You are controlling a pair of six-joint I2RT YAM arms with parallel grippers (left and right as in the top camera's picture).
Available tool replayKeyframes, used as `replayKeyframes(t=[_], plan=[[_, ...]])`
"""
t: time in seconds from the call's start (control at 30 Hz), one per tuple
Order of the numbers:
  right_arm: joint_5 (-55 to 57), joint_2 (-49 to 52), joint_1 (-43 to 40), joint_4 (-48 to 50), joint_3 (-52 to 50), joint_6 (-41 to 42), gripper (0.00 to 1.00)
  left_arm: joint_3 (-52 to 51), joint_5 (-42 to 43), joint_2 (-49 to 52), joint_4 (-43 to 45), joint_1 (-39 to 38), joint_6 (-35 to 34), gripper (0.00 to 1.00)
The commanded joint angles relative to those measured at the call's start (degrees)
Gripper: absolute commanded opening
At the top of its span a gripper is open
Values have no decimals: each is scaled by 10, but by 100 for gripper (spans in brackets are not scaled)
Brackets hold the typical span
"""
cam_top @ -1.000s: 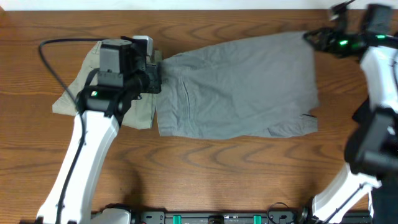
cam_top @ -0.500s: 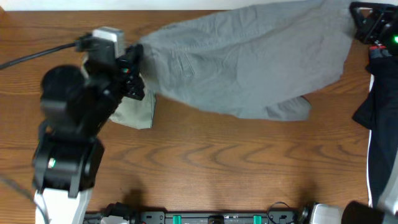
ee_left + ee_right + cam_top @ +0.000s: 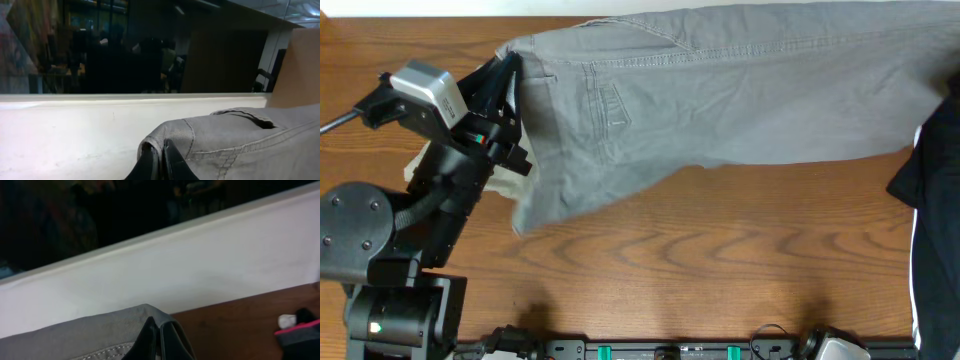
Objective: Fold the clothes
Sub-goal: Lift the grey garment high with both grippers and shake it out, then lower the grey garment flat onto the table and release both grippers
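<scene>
Grey trousers [image 3: 720, 90] stretched out wide and taut, raised, stitched pocket showing, left end drooping; khaki trousers [image 3: 506, 186] lie at left underneath, mostly hidden.

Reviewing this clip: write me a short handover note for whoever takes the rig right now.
Left gripper: shut on one end of the grey trousers.
Right gripper: shut on the other end; outside the overhead view.
Grey trousers: stretched between both grippers over the far side of the table, one part hanging down beside the left arm.
Khaki trousers: on the table under the left arm, mostly hidden; fold state unclear.
Done: no fold visible in the grey pair.
Left: lay the grey pair down and fold it; check the khaki pair.
</scene>
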Motion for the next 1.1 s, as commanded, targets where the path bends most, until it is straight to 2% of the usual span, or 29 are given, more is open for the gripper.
replayKeyframes(t=[0.0, 0.2, 0.53, 0.67, 0.83, 1.07], plan=[[50, -29, -17, 0, 11, 12, 1, 56, -5, -6, -7, 0, -14, 6], [50, -73, -26, -2, 24, 12, 1, 140, -5, -4, -50, 0, -14, 6], [117, -87, -29, -74, 144, -6, 1, 221, 38, -4, -49, 0, -23, 7], [162, -87, -29, -76, 175, -8, 1, 235, 37, -1, -17, 0, -23, 6], [183, -86, -29, -77, 193, -8, 1, 239, 41, 23, 14, 0, -88, 6], [185, -53, -29, -135, 193, -34, 1, 239, 40, 93, -84, 0, -83, 6]])
